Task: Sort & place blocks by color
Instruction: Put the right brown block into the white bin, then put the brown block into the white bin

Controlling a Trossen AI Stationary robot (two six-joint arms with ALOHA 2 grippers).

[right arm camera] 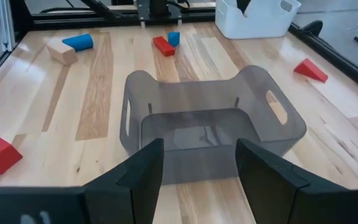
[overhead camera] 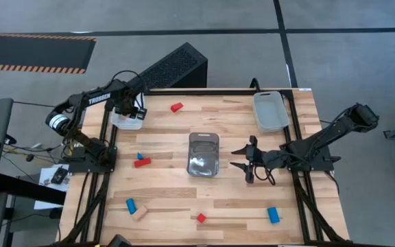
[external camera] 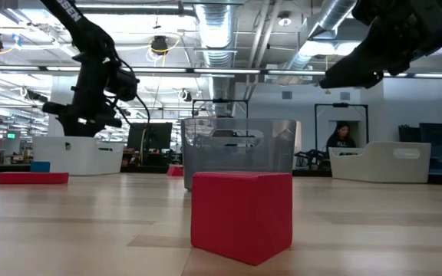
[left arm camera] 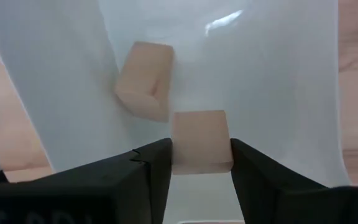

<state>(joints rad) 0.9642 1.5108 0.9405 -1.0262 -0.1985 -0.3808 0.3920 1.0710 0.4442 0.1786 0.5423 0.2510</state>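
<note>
From above, the left gripper hangs over the white tray at the table's left edge. Red and blue blocks lie scattered around the clear tray mid-table, and the right gripper, fingers spread and empty, waits beside it.

At table height, a red block fills the foreground before the clear tray.

At the left wrist, the fingers pinch a wood block inside the white tray, a second wood block just beyond.

At the right wrist, the clear tray looks empty.
</note>
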